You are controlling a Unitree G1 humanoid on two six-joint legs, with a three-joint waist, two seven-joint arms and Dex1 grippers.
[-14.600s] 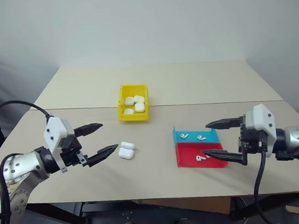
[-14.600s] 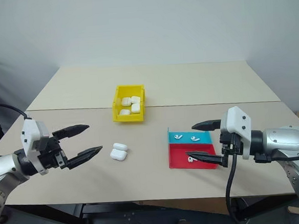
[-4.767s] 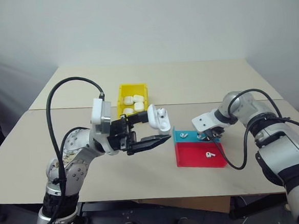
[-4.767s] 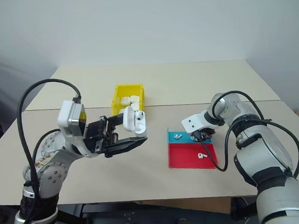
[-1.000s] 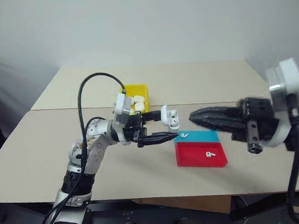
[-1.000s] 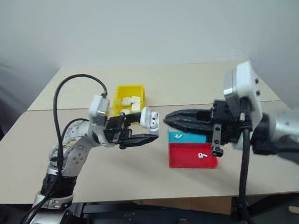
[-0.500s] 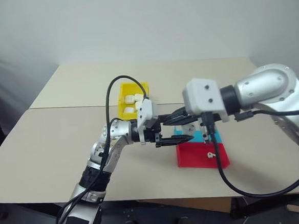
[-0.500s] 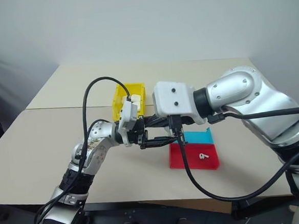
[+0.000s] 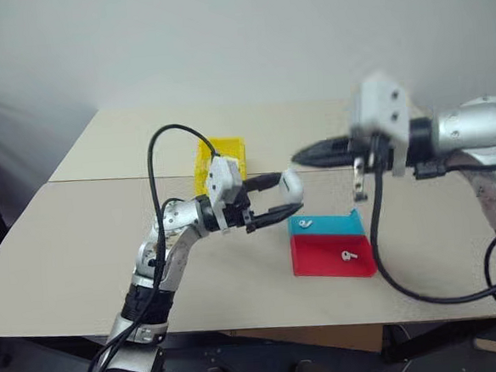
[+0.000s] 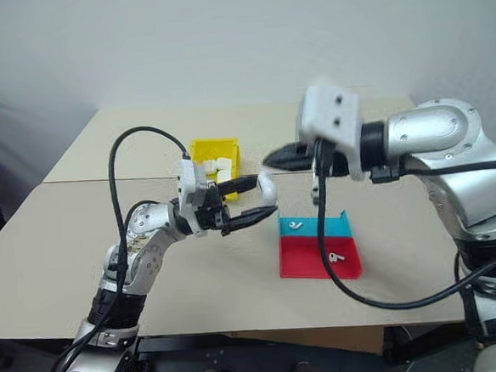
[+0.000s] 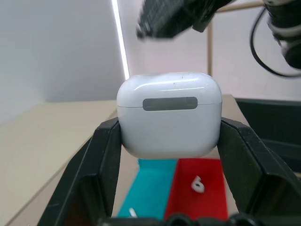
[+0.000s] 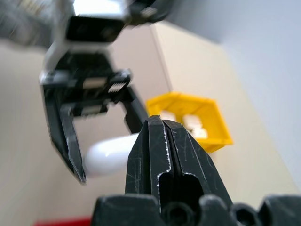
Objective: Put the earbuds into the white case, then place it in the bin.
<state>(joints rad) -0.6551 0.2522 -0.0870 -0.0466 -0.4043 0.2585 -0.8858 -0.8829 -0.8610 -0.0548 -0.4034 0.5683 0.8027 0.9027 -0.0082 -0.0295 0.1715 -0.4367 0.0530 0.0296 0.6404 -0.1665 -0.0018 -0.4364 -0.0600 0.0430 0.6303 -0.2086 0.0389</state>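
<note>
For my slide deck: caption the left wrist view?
Left gripper clamps a closed white case above the red-and-blue tray.

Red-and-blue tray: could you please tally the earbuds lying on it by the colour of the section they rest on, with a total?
Blue-section earbud: 1
Red-section earbud: 1
Total: 2

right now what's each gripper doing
left gripper: closed on the white case, held above the table.
right gripper: shut, nothing visible in it.
</note>
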